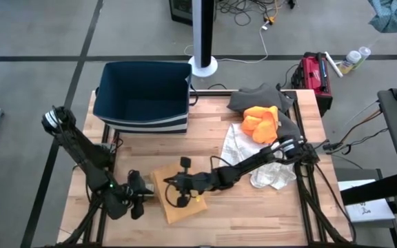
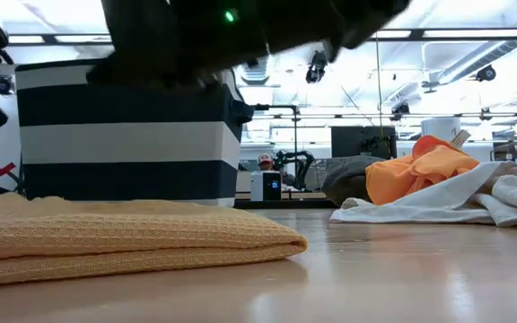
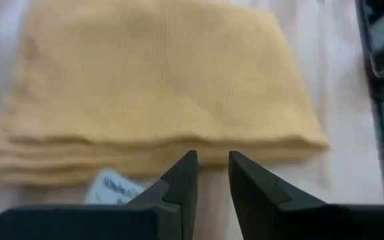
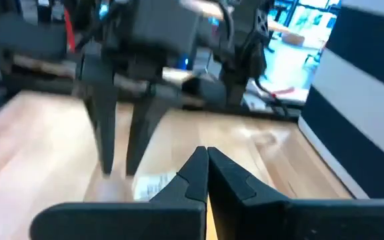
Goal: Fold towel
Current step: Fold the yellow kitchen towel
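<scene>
Towel, a yellow-tan waffle-weave cloth, lies folded into a thick flat rectangle near the front edge of the wooden desk; the left wrist view shows its stacked layers lined up along one edge, with a small white label poking out beneath them. Left claw sits low at the towel's left edge, fingers parted a little with nothing between them, tips just short of the layered edge. Right claw reaches in from the right and hovers over the towel's top, fingers clenched tight together on nothing. Farther back stands a dark blue bin with white stripes. To the right lie a crumpled white cloth, an orange cloth on top of it, and a grey cloth behind
</scene>
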`<act>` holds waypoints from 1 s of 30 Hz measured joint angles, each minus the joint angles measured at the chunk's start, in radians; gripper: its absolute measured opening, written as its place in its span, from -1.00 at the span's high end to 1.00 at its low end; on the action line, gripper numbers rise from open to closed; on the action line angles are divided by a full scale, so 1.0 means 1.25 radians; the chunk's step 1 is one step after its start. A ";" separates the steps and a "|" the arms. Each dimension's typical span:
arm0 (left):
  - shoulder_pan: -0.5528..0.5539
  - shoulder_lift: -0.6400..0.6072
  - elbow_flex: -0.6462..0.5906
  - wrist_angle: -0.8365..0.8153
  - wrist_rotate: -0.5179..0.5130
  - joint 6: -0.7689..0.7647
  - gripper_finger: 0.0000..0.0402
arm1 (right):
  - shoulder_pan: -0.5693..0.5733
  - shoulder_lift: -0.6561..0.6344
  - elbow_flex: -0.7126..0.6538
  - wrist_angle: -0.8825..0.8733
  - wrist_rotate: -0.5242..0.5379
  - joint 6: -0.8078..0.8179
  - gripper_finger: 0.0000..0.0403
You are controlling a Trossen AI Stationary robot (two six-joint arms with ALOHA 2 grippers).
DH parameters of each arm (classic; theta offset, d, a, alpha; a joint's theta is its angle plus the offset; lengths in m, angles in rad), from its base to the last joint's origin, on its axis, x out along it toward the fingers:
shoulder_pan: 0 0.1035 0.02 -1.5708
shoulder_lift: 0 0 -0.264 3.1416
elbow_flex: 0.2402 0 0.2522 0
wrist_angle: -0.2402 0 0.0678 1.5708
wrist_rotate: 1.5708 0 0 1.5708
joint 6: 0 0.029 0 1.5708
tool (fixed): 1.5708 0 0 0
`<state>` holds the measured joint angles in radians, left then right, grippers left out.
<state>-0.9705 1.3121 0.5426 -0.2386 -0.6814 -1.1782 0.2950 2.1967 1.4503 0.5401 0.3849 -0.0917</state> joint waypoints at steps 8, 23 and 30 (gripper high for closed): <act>0.011 0.043 -0.002 0.023 -0.137 -0.026 0.62 | -0.009 0.091 -0.044 0.147 -0.031 0.059 1.00; 0.028 0.092 -0.002 0.030 -0.141 -0.043 0.62 | 0.003 0.089 -0.065 0.206 -0.055 0.078 1.00; 0.029 0.101 -0.002 0.037 -0.141 -0.036 0.62 | -0.001 0.061 -0.105 0.195 -0.009 0.047 1.00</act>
<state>-0.9337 1.4382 0.5396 -0.1929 -0.8577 -1.2230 0.2931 2.2732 1.3189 0.7832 0.3742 -0.0330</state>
